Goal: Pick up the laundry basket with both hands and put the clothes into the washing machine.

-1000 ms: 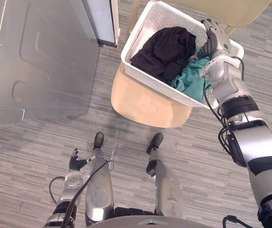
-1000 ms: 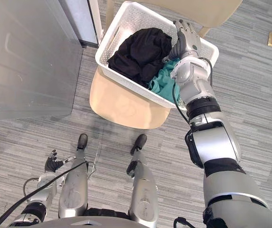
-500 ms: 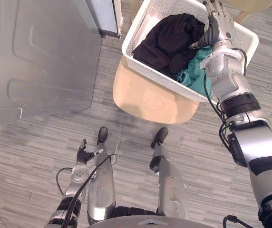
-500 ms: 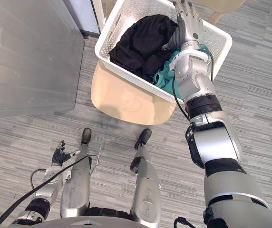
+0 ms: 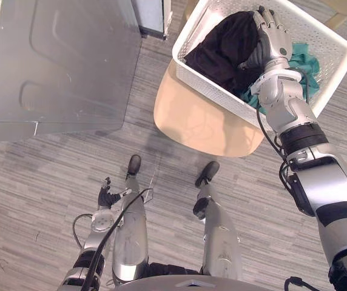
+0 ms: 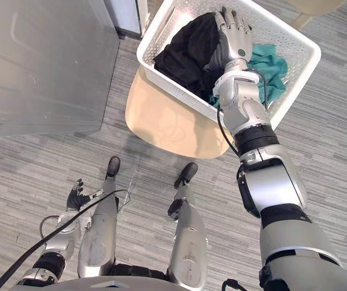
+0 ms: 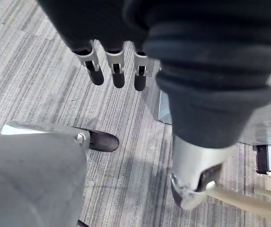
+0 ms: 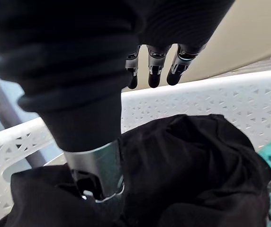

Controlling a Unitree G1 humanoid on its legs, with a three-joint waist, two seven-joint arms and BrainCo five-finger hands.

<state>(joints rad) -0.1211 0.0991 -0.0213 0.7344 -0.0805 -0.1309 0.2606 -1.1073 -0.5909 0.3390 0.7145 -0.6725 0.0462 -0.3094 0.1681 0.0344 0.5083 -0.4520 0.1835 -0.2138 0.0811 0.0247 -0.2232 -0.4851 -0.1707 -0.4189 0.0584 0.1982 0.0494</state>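
Right hand (image 5: pixel 270 37), fingers straight, hangs over black clothes (image 5: pixel 221 47) in the basket (image 5: pixel 213 90), teal cloth (image 5: pixel 304 60) half hidden.

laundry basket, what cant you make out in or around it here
Laundry basket: far corner cut off by the eye views' top edge.
Teal garment: partly hidden by the right hand, its arm and the black garment.
Washing machine: cut by the left and top edges, so its door cannot be told.
Chair seat: back part hidden under the laundry basket.

Silver-grey right arm (image 5: pixel 322 182), black-banded; right robot hand (image 5: pixel 272 37) silver-fingered, dark-tipped, dark ribbed cover.
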